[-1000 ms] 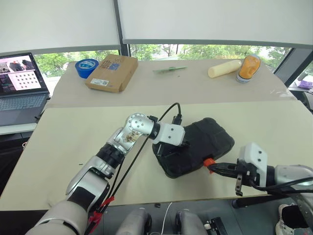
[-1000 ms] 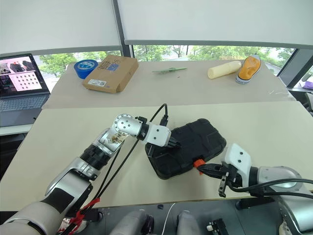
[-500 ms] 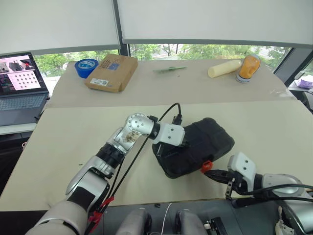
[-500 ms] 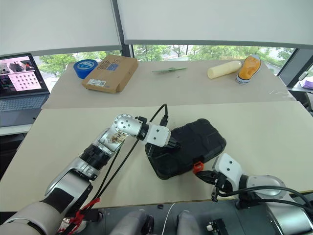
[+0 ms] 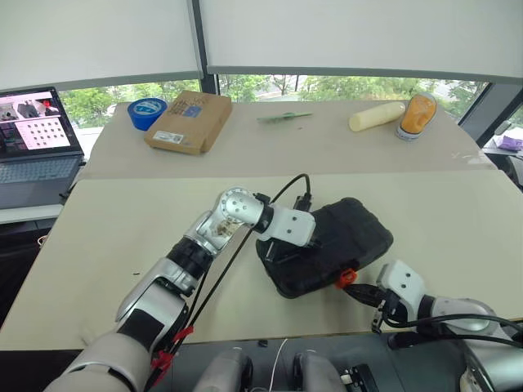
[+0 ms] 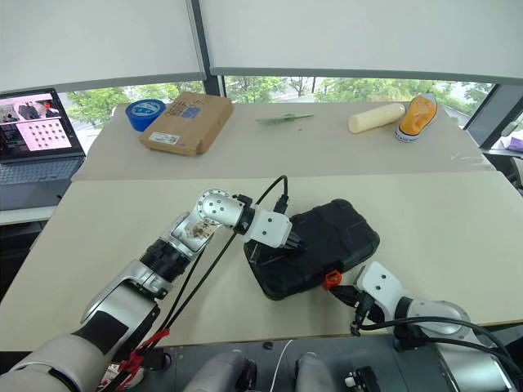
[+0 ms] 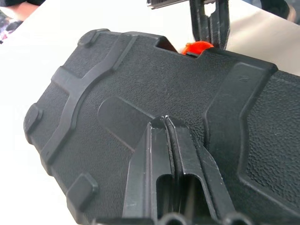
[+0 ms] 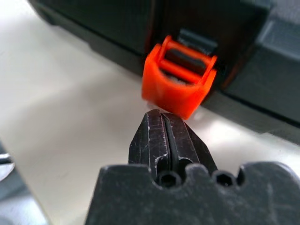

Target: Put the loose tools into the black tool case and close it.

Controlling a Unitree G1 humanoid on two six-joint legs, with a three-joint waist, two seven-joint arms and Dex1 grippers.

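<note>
Black textured plastic sits at lower centre of the head view: the black tool case [image 5: 327, 245] lies closed and askew on the beige table [image 5: 122, 229], its orange latch [image 5: 347, 277] sticking out from the near edge. The left gripper [image 5: 314, 242] rests on the lid, fingers pressed together; the right gripper [image 5: 360, 291], also closed and holding nothing, points at the latch from the lower right. Along the top edge lie a blue tape roll [image 5: 146, 112], a brown cardboard box [image 5: 188, 121] and a green stick [image 5: 283, 117]. From the left wrist, the closed fingertips [image 7: 165, 123] lie against the lid. From the right wrist, the shut fingers [image 8: 164, 126] sit just below the latch, its clip hanging loose.
</note>
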